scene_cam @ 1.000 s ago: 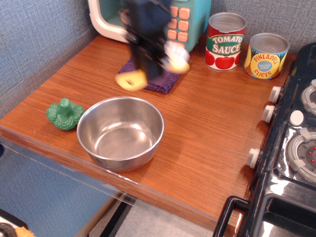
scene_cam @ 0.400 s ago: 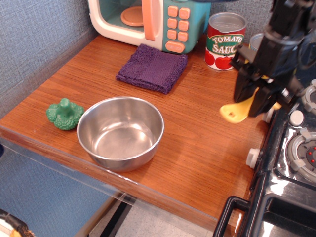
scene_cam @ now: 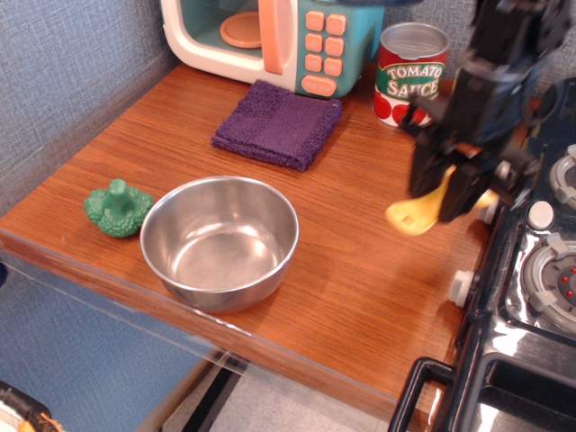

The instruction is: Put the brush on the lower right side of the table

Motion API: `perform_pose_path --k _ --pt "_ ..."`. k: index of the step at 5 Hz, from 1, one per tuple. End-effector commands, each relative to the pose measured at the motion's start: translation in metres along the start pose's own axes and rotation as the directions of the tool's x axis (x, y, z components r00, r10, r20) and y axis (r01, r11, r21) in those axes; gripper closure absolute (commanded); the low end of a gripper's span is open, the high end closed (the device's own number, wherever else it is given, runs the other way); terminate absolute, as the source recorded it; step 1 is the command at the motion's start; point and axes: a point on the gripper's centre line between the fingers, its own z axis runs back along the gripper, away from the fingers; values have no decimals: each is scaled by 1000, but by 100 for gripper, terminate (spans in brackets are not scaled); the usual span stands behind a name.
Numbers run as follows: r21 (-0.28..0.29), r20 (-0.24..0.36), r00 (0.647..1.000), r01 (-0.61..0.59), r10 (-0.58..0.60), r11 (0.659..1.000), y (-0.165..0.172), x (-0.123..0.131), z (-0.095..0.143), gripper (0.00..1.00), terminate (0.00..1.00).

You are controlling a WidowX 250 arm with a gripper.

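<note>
My black gripper (scene_cam: 453,191) is shut on the yellow brush (scene_cam: 416,211) and holds it above the right part of the brown wooden table (scene_cam: 360,261), close to the stove. The brush's flat rounded handle with its cut-out points down and to the left; its bristles are hidden behind the fingers. The brush appears to be off the tabletop.
A steel bowl (scene_cam: 220,239) stands at the front middle, a green toy broccoli (scene_cam: 118,208) to its left. A purple cloth (scene_cam: 278,123) lies before a toy microwave (scene_cam: 270,36). A tomato sauce can (scene_cam: 410,70) stands at the back. The black toy stove (scene_cam: 531,297) borders the right.
The gripper carried the brush from above the purple cloth across to the right side, then shifted slightly left and lower over the last moment.
</note>
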Motion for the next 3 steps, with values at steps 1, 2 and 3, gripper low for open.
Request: perform_pose_path --k 1,2,3 --pt "-1 33 996 -78 78 997 11 -41 -2 100 0" --pt "-2 14 996 -87 87 996 12 -43 -10 100 0" --pt "0 -4 995 -104 104 995 13 -44 -14 100 0"
